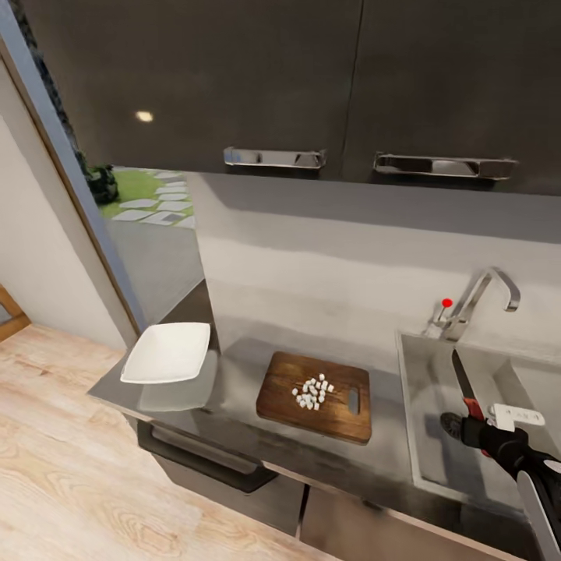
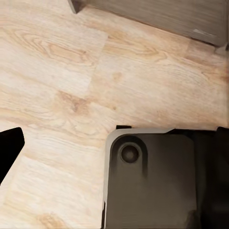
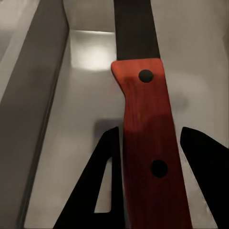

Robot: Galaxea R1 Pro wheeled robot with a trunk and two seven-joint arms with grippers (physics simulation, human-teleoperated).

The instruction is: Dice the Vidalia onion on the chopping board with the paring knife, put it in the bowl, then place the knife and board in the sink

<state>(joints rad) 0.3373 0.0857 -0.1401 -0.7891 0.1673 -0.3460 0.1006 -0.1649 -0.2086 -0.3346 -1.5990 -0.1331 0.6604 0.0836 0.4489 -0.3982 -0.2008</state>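
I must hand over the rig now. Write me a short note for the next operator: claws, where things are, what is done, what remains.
Right claw: shut on the paring knife, held over the sink.
Left claw: state cannot be told; its camera looks at the wooden floor.
Diced onion lies on the chopping board, on the countertop.
Bowl at the counter's left end, empty.
Done: onion diced.
Left: onion into the bowl, knife and board into the sink.
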